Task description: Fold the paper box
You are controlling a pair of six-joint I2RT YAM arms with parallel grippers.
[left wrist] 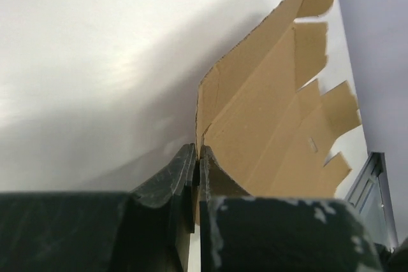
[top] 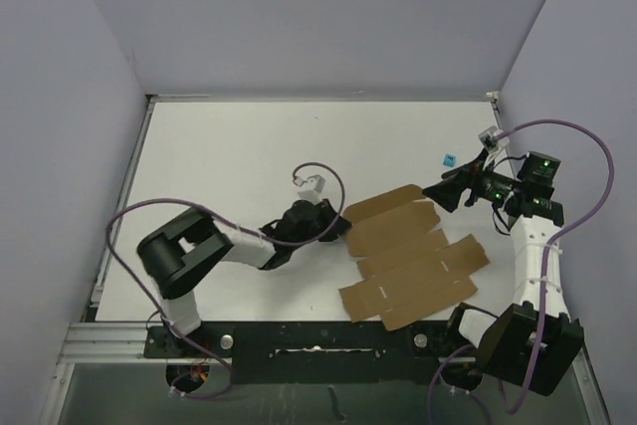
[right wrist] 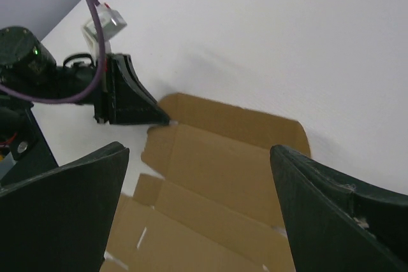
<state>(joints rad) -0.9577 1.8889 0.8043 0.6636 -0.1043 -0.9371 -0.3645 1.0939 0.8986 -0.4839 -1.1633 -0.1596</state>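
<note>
One paper box (top: 413, 261) was on the white table (top: 249, 146). It was a flat brown sheet, flaps and slits on show, lying right of centre. Two grippers were in play. The left gripper (top: 343, 229) was at the sheet's left edge, jaws pressed together and clamped on the cardboard by a corner. Its wrist view showed the brown edge running straight into the pinch, with the flap rising beyond it. The right gripper (top: 435, 191) hung over the sheet's far right corner, jaws wide apart, with nothing held and the cardboard below them. One blue cube (top: 449, 159) sat apart on the table beyond the sheet, close to the right gripper and too tiny to read any detail.

The hard parts: from above, the left gripper's tips were a dark blob against the cardboard. The left wrist view hid the sheet's near part behind its own jaws. The right wrist view cut the sheet off at the bottom and covered both lower corners.
</note>
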